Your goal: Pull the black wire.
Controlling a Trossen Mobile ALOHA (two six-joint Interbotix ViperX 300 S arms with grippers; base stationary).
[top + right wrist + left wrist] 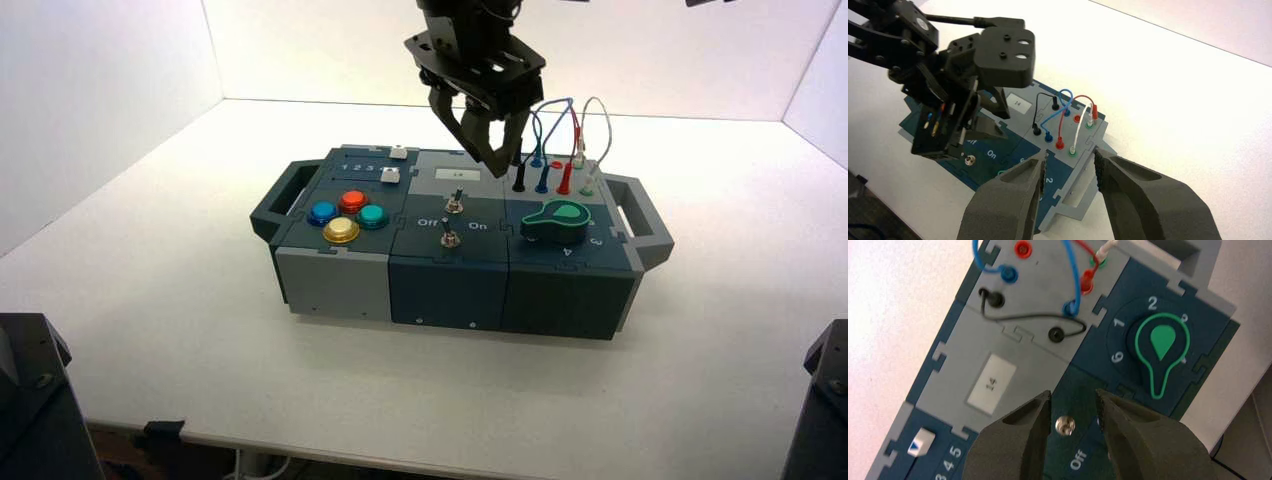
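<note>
The black wire (pixel 1033 316) is a thin lead lying on the box's grey socket panel. Its two black plugs (pixel 994 299) (pixel 1056 334) stand in sockets; the same wire (pixel 1037 130) shows in the right wrist view. In the high view one black plug (pixel 519 180) stands just right of my left gripper (pixel 490 165). That gripper hangs open above the box's middle, apart from the wire. From the left wrist, my left gripper (pixel 1073 400) has only a metal toggle switch (pixel 1065 425) showing below its gap. My right gripper (pixel 1069 162) is open and empty, away from the box.
Blue (pixel 1076 275), red (pixel 1088 280) and white (pixel 1079 127) leads share the socket panel with the black one. A green knob (pixel 1162 342) sits beside it, a small display (pixel 992 385) reads 14, and coloured buttons (pixel 345 215) lie at the box's left end. A handle (pixel 640 215) sticks out on the right.
</note>
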